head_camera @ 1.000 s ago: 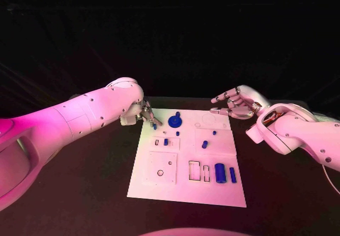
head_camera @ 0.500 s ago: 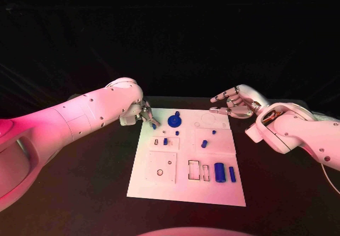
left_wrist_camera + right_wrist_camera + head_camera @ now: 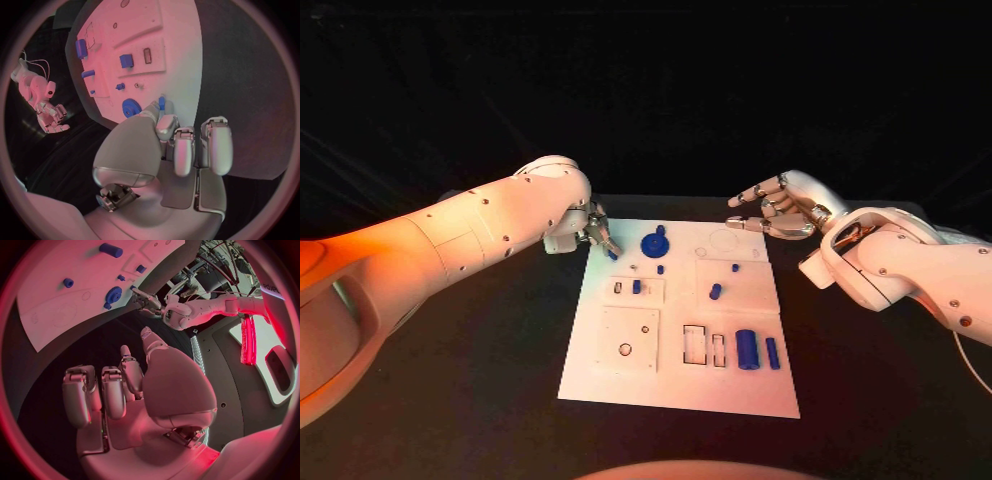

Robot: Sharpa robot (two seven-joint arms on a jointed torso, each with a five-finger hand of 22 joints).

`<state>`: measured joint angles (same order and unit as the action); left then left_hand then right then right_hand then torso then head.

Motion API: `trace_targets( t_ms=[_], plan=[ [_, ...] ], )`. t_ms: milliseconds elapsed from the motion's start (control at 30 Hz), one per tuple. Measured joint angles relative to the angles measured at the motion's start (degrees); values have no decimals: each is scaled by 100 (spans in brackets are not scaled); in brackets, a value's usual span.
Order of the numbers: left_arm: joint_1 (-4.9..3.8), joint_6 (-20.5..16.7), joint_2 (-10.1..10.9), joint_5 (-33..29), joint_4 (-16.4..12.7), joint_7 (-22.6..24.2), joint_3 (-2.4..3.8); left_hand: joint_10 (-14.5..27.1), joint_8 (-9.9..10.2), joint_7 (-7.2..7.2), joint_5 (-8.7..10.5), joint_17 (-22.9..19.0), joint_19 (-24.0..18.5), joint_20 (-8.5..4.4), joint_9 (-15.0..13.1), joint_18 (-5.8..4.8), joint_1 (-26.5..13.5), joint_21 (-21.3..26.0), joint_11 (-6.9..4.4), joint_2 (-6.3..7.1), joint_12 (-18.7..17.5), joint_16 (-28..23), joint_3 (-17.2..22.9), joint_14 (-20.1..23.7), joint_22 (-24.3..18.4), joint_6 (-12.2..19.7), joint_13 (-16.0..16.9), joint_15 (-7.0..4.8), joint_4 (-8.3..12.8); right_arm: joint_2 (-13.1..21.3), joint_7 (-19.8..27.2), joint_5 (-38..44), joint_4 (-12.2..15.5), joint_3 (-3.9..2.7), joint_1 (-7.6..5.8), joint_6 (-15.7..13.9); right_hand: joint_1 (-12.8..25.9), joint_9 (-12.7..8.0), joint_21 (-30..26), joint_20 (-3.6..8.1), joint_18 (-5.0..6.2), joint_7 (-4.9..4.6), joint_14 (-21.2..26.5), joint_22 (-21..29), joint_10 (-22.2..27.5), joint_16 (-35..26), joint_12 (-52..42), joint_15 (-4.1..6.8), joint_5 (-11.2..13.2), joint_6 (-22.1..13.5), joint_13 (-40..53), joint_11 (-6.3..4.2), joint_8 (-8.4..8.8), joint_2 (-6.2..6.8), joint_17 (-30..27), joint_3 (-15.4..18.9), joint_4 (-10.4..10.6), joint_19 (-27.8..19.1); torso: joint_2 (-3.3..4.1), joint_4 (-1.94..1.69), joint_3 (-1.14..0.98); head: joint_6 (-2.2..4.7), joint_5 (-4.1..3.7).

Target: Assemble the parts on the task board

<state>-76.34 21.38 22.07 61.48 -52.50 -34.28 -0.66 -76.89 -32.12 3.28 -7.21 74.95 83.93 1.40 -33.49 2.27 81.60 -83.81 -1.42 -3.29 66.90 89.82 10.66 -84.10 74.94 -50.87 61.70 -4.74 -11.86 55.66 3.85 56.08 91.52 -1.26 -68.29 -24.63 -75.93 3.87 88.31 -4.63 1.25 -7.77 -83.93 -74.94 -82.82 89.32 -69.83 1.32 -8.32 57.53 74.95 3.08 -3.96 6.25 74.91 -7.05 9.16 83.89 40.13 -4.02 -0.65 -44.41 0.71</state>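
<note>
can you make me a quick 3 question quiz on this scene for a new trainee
1. True or false: the right hand is holding a blue part.
2. Which hand has its fingers at a small blue peg at the task board's far left corner? A) left hand B) right hand C) neither
3. Fill in: the two large blue cylinders lie on the board's near ____ side, seen from the head view.

Key:
1. False: its fingers are spread and empty, hovering off the board's far right corner.
2. A
3. right
</note>
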Motion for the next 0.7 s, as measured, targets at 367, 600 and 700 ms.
trace_targets(
  t_ms=[367, 600, 700],
  plan=[
    [11, -273, 263, -139, -366, 51, -7, -43, -289, 11, -55, -1, 0, 0, -335, 0, -663, 0, 16, 662, 3, 0, 1483, 13, 0, 10, 28, 13, -31, 8, -6, 0, -4, 0, 0, 2, 0, 0, 0, 0, 0, 0, 0, 1, 0, 0, 0, 0, 0, 0, 0, 0, 0, 0, 0, 0, 0, 0, -8, -5, -2, -15, -1],
    [8, -614, 697, -251, -1105, 40, -20, -64, -333, 11, -72, -1, 0, 0, -392, 0, -768, -7, -4, 730, 33, 0, 1653, 13, -1, 10, 60, 13, 29, 19, -14, 0, -15, 3, 1, 5, 0, 0, 0, 0, 0, 0, 0, 1, 0, 0, 0, 0, 0, 0, 0, 0, 0, 0, -1, 0, 0, 0, -26, -34, -15, -27, 4],
    [13, -813, 911, -275, -1479, 30, -29, -103, -356, 10, -104, -1, 0, 1, -404, 0, -816, -44, -3, 777, 67, 0, 1749, 13, -1, 8, 78, 13, 76, 19, -16, 0, -19, 6, 5, 7, 0, 0, 0, 0, 0, 0, 0, 1, 0, 0, 0, 0, -2, 0, 1, 0, 0, 0, -1, 11, 11, 0, -36, -52, -22, -35, 5]
  ],
)
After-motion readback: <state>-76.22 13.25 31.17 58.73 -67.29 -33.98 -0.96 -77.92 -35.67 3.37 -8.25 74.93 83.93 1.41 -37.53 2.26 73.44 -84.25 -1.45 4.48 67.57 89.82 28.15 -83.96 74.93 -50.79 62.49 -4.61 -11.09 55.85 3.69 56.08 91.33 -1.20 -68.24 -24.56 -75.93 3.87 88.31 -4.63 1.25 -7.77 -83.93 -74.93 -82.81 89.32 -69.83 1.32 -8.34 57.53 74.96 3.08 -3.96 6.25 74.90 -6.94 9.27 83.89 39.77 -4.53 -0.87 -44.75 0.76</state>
